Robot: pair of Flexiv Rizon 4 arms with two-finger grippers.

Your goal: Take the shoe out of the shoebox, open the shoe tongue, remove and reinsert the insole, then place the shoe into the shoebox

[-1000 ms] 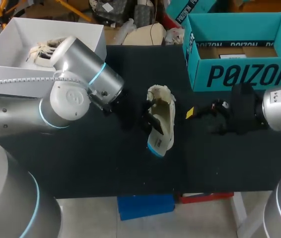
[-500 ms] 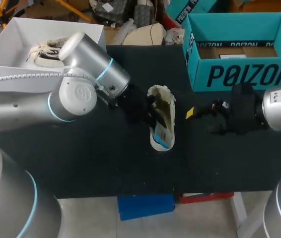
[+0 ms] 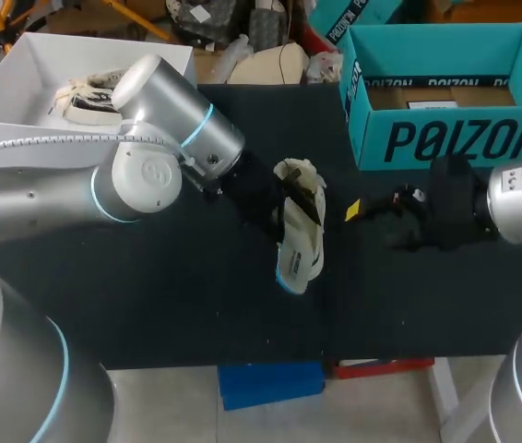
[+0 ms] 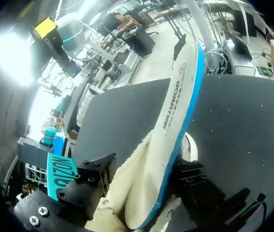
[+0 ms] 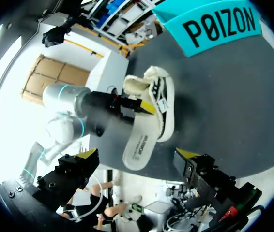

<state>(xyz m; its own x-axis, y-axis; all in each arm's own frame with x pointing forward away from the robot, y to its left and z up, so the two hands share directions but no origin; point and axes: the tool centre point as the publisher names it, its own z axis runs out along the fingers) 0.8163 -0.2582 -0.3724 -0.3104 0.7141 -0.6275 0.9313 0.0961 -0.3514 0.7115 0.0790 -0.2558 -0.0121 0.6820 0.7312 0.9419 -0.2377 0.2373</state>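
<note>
A cream shoe (image 3: 305,205) stands upright on the black table (image 3: 150,295). Its white insole (image 3: 293,268), edged in blue, sticks out of it toward the table's front. My left gripper (image 3: 282,209) is at the shoe's opening. In the left wrist view the insole (image 4: 178,104) runs between its fingers (image 4: 91,176), which stand well apart, so the left gripper (image 4: 144,181) is open. To the right of the shoe, my right gripper (image 3: 364,210) hovers open and holds nothing. Its wrist view shows the shoe (image 5: 157,94) and insole (image 5: 139,147) ahead of the right gripper (image 5: 137,155).
A teal shoebox (image 3: 445,138) stands open at the back right. At the back left, a white box (image 3: 21,83) holds another shoe (image 3: 84,100). The left arm's elbow (image 3: 141,180) lies low in front of the white box.
My left gripper has moved right to the shoe's opening and its fingers have spread. The insole's free end has slid back out toward the table's front. The right arm has not moved.
</note>
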